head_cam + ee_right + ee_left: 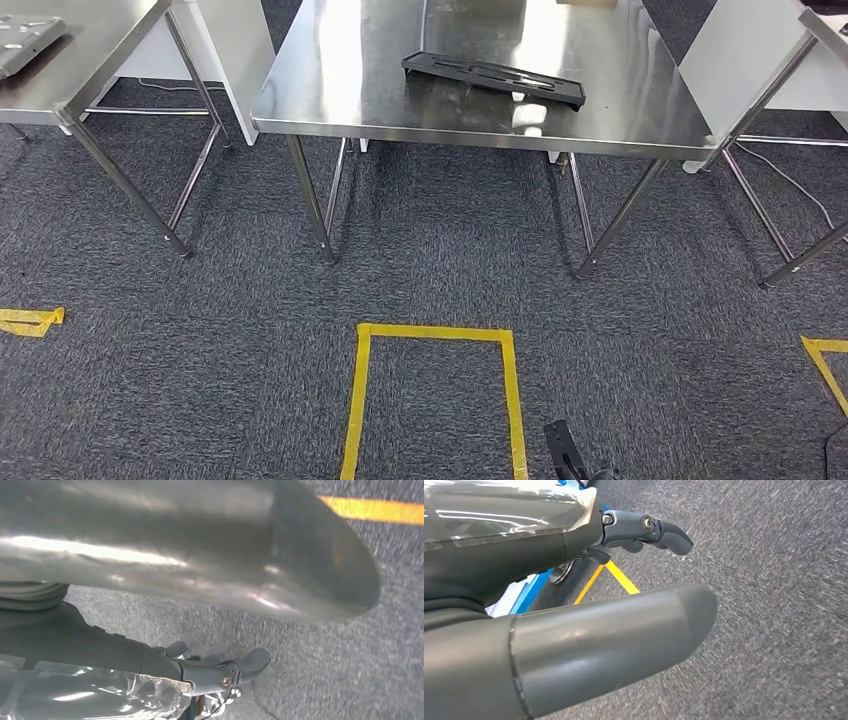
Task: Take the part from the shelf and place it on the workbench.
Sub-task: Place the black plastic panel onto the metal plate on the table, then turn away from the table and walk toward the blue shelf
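Black plastic part (494, 79) on far steel worktop (330, 100) looks stiff, light; grip its long edge. My left robot hand (644, 530) and right robot hand (220, 672) hang empty, fingers apart.

workshop, steel workbench (350, 100), taped carpet (200, 380)

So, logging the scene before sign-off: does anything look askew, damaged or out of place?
Nothing looks damaged or spilled. The black part lies flat but at an angle to the edges of the steel workbench, well clear of them.
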